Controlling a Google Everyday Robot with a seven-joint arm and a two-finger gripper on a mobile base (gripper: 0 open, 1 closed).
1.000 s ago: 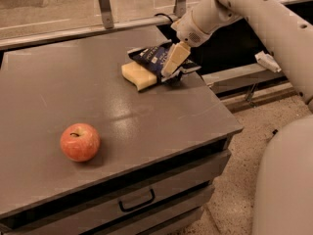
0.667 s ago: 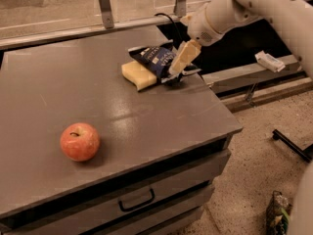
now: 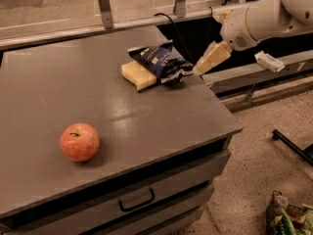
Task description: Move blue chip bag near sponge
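The blue chip bag [image 3: 161, 62] lies crinkled on the grey table top [image 3: 98, 106] near its far right edge. It rests partly on top of the pale yellow sponge [image 3: 138, 75], which sticks out to the bag's left and front. My gripper [image 3: 211, 58], with yellowish pads, hangs just past the table's right edge, to the right of the bag and apart from it. It holds nothing.
A red apple [image 3: 79, 141] sits at the table's front left. A drawer with a dark handle [image 3: 136, 200] is under the top. A metal rail [image 3: 105, 6] runs behind the table. A dark basket stands on the floor at lower right.
My gripper has pulled away to the right, off the chip bag and past the table edge. The bag stays on the sponge.
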